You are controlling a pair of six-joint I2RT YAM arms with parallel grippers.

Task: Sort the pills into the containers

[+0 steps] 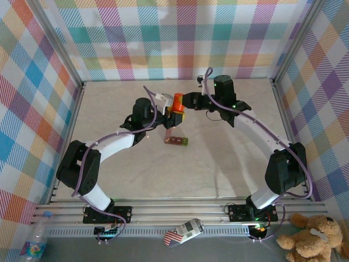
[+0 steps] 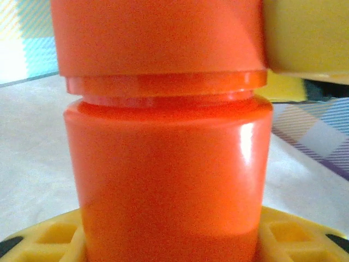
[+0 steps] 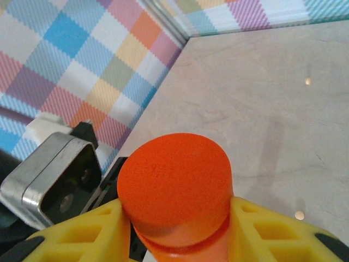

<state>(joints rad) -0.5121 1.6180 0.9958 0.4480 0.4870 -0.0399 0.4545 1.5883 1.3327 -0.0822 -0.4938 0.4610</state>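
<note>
Top external: pale marbled table (image 1: pixel 136 180), plaid walls (image 1: pixel 180 33) all round, and the containers (image 1: pixel 177 141) lie mid-table, at 6 o'clock from the orange bottle (image 1: pixel 177 102). Here the left gripper (image 1: pixel 173 112) clamps the bottle's body, while the right gripper (image 1: pixel 182 102) is closed on its cap (image 3: pixel 174 180).

Clear going at 12 o'clock of the orange bottle (image 1: pixel 177 101), over bare tabletop (image 1: pixel 117 94) back to the checked wall (image 1: pixel 180 33). Blocked at 9 and 3 o'clock by the left gripper (image 1: pixel 173 112) and right gripper (image 1: pixel 181 101), both tight against the bottle, with the left arm (image 1: pixel 109 144) and right arm (image 1: pixel 262 128) curving back toward 7 and 5. Open at 6 o'clock between them, apart from the strip of little boxes (image 1: pixel 177 141) lying near the bottle.
</note>
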